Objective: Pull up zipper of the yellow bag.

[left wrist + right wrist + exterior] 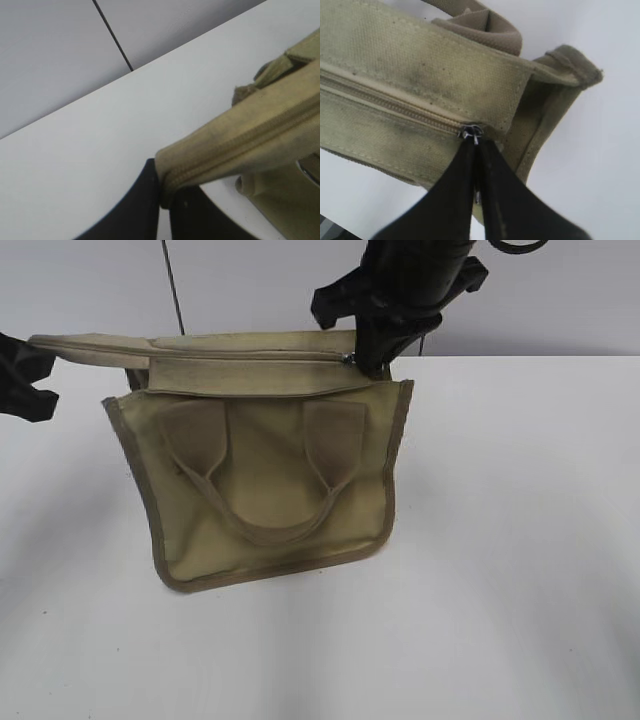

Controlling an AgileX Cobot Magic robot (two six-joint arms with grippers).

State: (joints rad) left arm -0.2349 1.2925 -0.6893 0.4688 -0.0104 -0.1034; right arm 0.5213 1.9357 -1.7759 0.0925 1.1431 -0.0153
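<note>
- Right gripper (476,150): fingers pinched on the zipper (395,107) pull tab (470,133).
- Left gripper (165,197): clamped on the yellow bag (270,490) band's end, reaching from the left.

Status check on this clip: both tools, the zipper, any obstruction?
Left tool clamped on the zipper band's end. Right tool pinched on the pull tab at the bag's right end. Zipper looks closed. Nothing obstructing.

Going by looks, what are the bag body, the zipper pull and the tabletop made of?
Yellow bag: looks like matte woven canvas; a coarse weave shows in the right wrist view. Zipper pull: probably bare metal, given its silver glints. Table: smooth white surface with a faint sheen, possibly laminate; the exact material is unclear.
</note>
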